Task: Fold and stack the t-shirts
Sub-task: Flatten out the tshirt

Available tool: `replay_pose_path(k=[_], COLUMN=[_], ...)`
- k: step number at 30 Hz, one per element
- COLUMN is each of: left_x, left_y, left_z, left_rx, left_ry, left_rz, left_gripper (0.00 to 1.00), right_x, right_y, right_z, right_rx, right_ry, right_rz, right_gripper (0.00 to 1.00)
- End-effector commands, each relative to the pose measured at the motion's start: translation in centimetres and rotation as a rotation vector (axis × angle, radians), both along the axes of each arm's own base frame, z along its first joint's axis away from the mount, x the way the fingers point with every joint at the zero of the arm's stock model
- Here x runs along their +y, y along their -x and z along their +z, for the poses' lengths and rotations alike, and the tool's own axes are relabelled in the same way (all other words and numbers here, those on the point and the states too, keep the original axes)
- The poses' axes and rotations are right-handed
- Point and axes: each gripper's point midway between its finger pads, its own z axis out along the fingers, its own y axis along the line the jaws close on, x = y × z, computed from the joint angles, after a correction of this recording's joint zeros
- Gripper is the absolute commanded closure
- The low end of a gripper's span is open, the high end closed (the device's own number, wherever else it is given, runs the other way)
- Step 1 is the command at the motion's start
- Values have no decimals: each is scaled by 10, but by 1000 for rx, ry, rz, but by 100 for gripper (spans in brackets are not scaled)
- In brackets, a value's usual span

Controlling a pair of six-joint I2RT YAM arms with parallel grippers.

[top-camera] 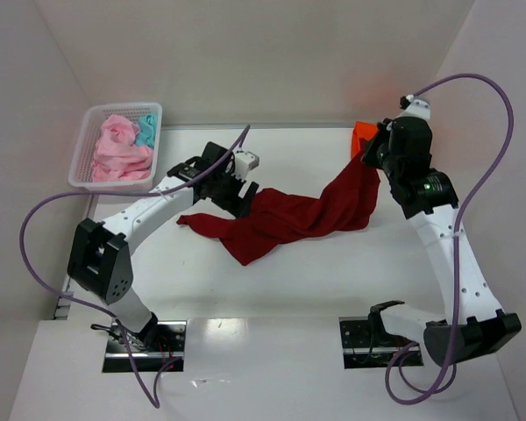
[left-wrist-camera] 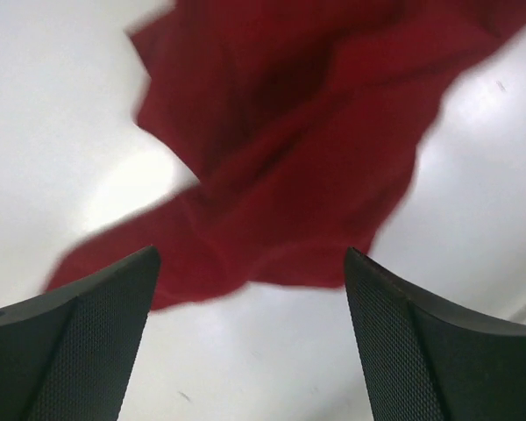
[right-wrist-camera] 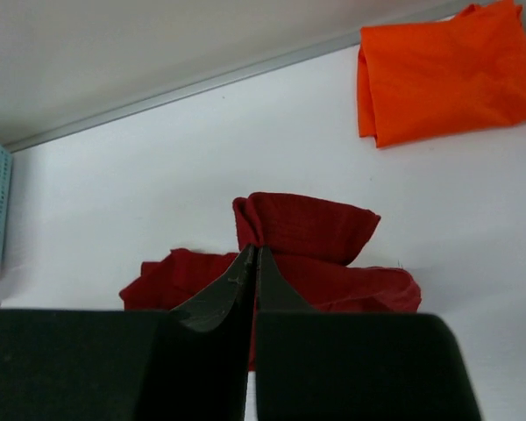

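Left hand (left-wrist-camera: 250, 259) spread wide, hovering over the dark red t-shirt (top-camera: 285, 219) on the table (top-camera: 333, 281); right hand (right-wrist-camera: 252, 259) pinched tight on its raised end.

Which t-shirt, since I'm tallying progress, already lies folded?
The bright orange cloth t-shirt, folded flat, far right. The dark red t-shirt sprawls, pinched by the right claw; pink t-shirts and a teal t-shirt fill the white mesh basket.

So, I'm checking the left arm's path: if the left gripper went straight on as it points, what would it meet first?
Probably the dark red t-shirt, straight ahead of the open left gripper in its wrist view; how far off is unclear.
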Motion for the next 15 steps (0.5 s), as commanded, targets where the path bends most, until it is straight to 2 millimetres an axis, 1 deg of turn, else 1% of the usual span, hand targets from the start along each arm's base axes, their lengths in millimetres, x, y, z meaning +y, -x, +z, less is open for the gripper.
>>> replay_pose_path(k=[1,3,4,5,6,7,8,10,11,12,13,14,15], left_x=[-12,-22,-24,-26,-33,-39,-42,-46,-44,-42,-42,-40,-40], left_y=[-65,-83,-83,-85,-82,-75,-70,-51,-44,-40,-40,-33,-28], left_z=[24,4,-7,-14,-29,-39,-43,-60,-65,-69,-65,-70,-71], left_rx=[-190,-161,-132,-116,-63,-27,-3,43,60,77,68,95,114], left_ry=[26,25,24,21,25,27,33,17,15,4,10,7,4], left_rz=[112,144,143,150,123,97,70,29,23,24,23,16,12], left_gripper=[6,6,8,10,13,19,21,22,29,33,38,48,52], right_x=[0,-1,-1,-1,-1,-1,-1,-3,-3,-3,-6,-7,-8], right_y=[19,25,25,25,25,25,25,27,27,27,27,25,25], right_z=[-8,-9,-15,-15,-19,-24,-24,-21,-21,-25,-25,-28,-28], right_rx=[6,2,14,14,24,33,33,23,23,33,32,40,41], right_ry=[-53,-62,-60,-60,-58,-56,-56,-55,-55,-44,-44,-39,-31], right_rz=[0,-3,-4,-4,-4,-4,-4,-12,-13,-10,-19,-28,-24], right_gripper=[99,99,99,99,99,99,99,99,99,99,99,99,99])
